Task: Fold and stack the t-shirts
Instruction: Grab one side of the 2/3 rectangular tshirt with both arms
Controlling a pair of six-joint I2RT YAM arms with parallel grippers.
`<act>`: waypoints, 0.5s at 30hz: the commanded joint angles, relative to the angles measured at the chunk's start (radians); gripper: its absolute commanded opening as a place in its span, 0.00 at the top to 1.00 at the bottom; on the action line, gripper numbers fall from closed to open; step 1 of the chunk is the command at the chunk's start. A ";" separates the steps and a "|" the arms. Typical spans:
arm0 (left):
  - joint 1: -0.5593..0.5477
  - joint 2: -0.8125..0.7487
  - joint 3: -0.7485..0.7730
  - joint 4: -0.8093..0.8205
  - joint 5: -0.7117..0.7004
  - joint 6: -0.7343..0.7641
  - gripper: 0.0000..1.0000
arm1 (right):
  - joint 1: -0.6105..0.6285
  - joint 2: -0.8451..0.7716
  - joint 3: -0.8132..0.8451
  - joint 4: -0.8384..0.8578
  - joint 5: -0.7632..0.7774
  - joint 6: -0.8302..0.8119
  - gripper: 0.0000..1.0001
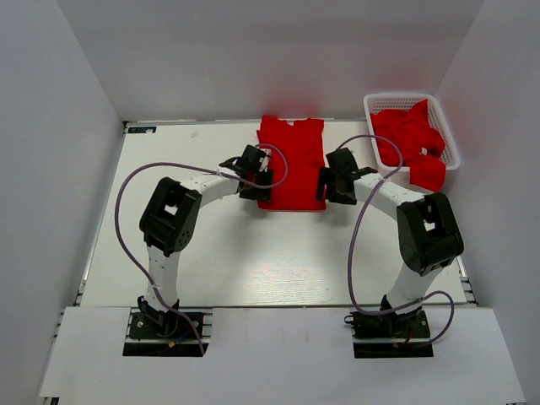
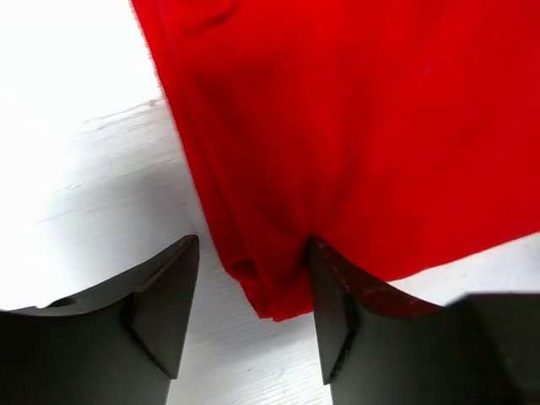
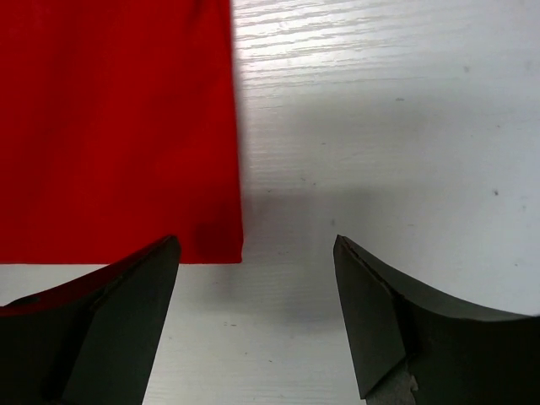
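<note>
A red t-shirt (image 1: 292,160) lies partly folded into a long strip at the back middle of the table. My left gripper (image 1: 256,181) is open at its near left corner; in the left wrist view the folded red corner (image 2: 270,287) sits between the fingers, touching the right one. My right gripper (image 1: 332,187) is open at the near right corner; in the right wrist view the shirt's corner (image 3: 215,240) lies between the fingers, nearer the left one, and bare table lies between it and the right finger. More red t-shirts (image 1: 411,143) lie crumpled in the basket.
A white lattice basket (image 1: 374,103) stands at the back right with shirts spilling over its near rim. White walls enclose the table on three sides. Purple cables loop from both arms over the table.
</note>
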 commanded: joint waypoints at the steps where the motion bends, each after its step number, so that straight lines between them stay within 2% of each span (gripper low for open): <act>1: -0.007 0.019 -0.040 0.021 0.083 -0.025 0.37 | -0.001 0.015 -0.002 0.048 -0.082 0.022 0.21; 8: -0.007 0.059 -0.040 0.031 0.104 -0.034 0.66 | -0.003 0.060 0.002 0.075 -0.115 0.022 0.32; 9: -0.007 0.059 -0.040 0.040 0.113 -0.034 0.77 | -0.003 0.064 -0.001 0.085 -0.116 0.022 0.34; 11: -0.007 0.059 -0.040 0.040 0.113 -0.044 0.89 | -0.007 0.072 -0.008 0.089 -0.132 0.022 0.34; 12: -0.007 0.059 -0.040 0.040 0.113 -0.044 1.00 | -0.007 0.073 -0.010 0.097 -0.135 0.025 0.37; 15: -0.007 0.059 -0.052 0.031 0.113 -0.044 1.00 | -0.009 0.078 -0.016 0.103 -0.155 0.031 0.38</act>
